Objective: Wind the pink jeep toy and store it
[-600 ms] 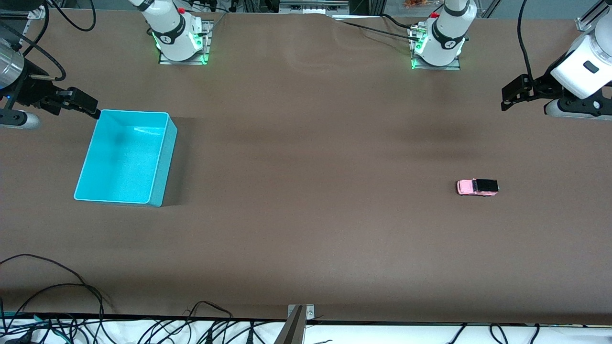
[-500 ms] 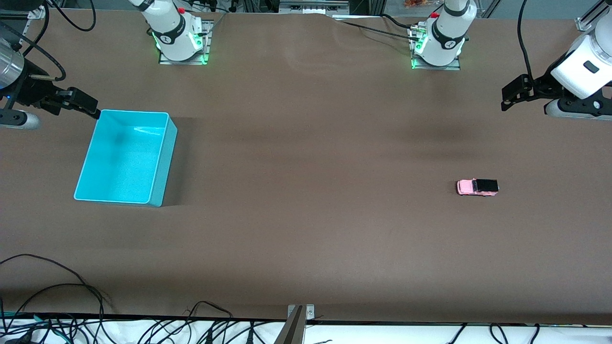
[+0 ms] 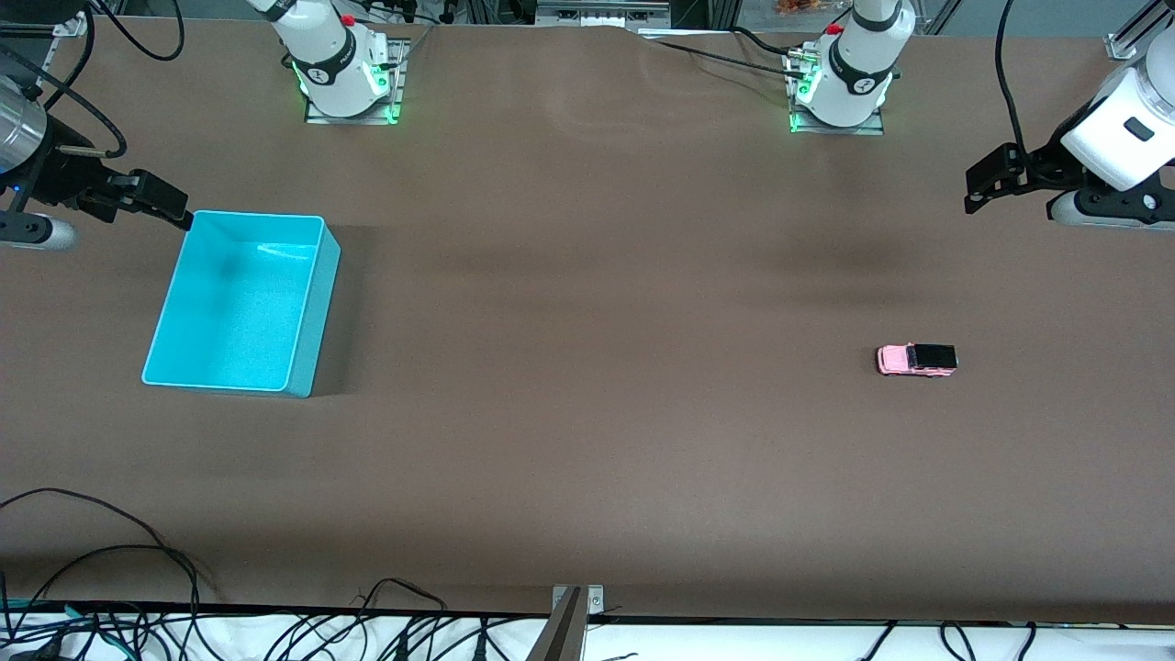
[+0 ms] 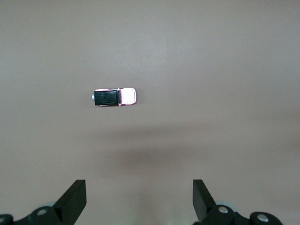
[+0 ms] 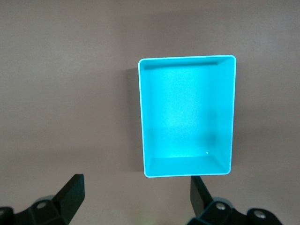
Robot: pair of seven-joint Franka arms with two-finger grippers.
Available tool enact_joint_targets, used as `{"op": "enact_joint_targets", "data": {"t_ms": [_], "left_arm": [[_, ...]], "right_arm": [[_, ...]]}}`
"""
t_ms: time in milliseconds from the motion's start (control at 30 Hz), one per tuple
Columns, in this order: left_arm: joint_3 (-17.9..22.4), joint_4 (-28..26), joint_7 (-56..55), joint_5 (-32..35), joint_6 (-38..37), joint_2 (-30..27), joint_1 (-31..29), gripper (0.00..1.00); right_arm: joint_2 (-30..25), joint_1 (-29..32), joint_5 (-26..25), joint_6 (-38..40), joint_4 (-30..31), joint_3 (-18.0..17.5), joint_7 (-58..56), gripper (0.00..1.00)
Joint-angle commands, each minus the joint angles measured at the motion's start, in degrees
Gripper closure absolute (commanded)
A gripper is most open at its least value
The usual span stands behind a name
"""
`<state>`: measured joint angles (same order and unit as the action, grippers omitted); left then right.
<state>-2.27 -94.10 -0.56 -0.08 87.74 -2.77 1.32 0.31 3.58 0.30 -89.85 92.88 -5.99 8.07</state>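
The pink jeep toy (image 3: 916,359), pink with a black roof and rear, sits on the brown table toward the left arm's end; it also shows in the left wrist view (image 4: 115,97). My left gripper (image 3: 979,186) hangs open and empty, high over the table's edge at that end, well apart from the toy. The cyan bin (image 3: 240,302) stands empty toward the right arm's end and shows in the right wrist view (image 5: 186,115). My right gripper (image 3: 170,209) is open and empty, up beside the bin's corner farthest from the front camera.
Both arm bases (image 3: 344,69) (image 3: 844,78) stand along the table's edge farthest from the front camera. Loose black cables (image 3: 110,588) lie along the nearest edge. A metal bracket (image 3: 574,610) sits at that edge's middle.
The left arm has barely moved. The toy, the bin and the right arm have not moved.
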Motion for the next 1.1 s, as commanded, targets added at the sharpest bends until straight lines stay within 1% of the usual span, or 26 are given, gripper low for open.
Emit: {"op": "enact_joint_targets", "data": {"t_ms": [0, 1067], "left_arm": [[-0.2, 1.8, -0.3, -0.8, -1.3, 0.7, -0.6, 0.0], [-0.7, 1.6, -0.2, -1.3, -1.8, 0.7, 0.1, 0.0]], "right_arm": [[-0.1, 0.2, 0.3, -0.3, -0.2, 0.0, -0.4, 0.0], [-0.2, 0.2, 0.3, -0.3, 0.4, -0.1, 0.1, 0.0]]}}
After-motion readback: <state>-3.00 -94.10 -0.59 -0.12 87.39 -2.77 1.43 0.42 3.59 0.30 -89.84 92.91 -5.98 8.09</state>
